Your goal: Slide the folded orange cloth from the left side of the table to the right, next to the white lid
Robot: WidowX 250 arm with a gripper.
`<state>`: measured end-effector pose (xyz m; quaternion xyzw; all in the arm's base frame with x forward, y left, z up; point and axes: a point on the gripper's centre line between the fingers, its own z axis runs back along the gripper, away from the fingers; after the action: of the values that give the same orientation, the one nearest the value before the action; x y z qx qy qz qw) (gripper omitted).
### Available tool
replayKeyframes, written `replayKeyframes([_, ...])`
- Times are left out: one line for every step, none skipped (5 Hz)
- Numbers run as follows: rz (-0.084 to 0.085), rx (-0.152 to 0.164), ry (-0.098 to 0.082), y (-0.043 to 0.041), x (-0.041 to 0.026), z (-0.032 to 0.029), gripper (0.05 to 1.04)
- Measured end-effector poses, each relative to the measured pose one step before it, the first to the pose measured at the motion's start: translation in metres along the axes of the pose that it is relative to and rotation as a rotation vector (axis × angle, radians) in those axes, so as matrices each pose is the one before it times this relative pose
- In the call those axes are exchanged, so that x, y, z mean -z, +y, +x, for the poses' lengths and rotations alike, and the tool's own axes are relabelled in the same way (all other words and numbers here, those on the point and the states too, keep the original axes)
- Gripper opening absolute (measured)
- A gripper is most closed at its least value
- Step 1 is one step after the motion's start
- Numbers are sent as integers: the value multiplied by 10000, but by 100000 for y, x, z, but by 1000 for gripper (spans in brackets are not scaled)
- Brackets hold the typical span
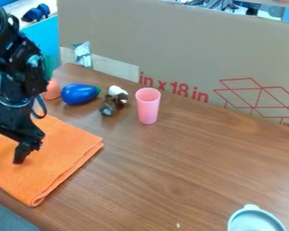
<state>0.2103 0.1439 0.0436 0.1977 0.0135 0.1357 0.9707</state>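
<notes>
A broad brown wood-grain tabletop (189, 167) carries the things, and an upright tan cardboard panel (183, 40) with red lines drawn on it stands along its far edge. The largest thing on the tabletop is a bright orange fabric cloth (62, 155) at its left side, close to the near-left edge. It is folded into layers, with a nearly straight right side, a soft, finely textured surface and one corner pointing toward the near-left edge.

The black robot gripper (25, 150) hangs over the cloth, tilted downward. Whether it is open or closed cannot be told, nor whether it touches the fabric.

Beyond the cloth, near the far-left corner, a glossy blue toy eggplant (80, 94) with a green end lies on its side. A tall pink plastic cup (148, 108) stands upright to its right, nearer the far edge than the near one. At the right of the near part lies a round pale blue-grey dish (233, 219) with a small tab on its rim, partly cut off. Between eggplant and cup sits a small brown lumpy object (114, 103) with a white top and a pale blue patch. A rounded orange object (52, 90) is just beside the eggplant's left end.
</notes>
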Motion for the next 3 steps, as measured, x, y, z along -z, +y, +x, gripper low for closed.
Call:
replayKeyframes([-107,236,-21,-384,540,164,1001])
replayKeyframes([-701,355,122,-1164,228,-107,1001])
replayKeyframes([-1165,197,229,-2646,-501,-1053,1001])
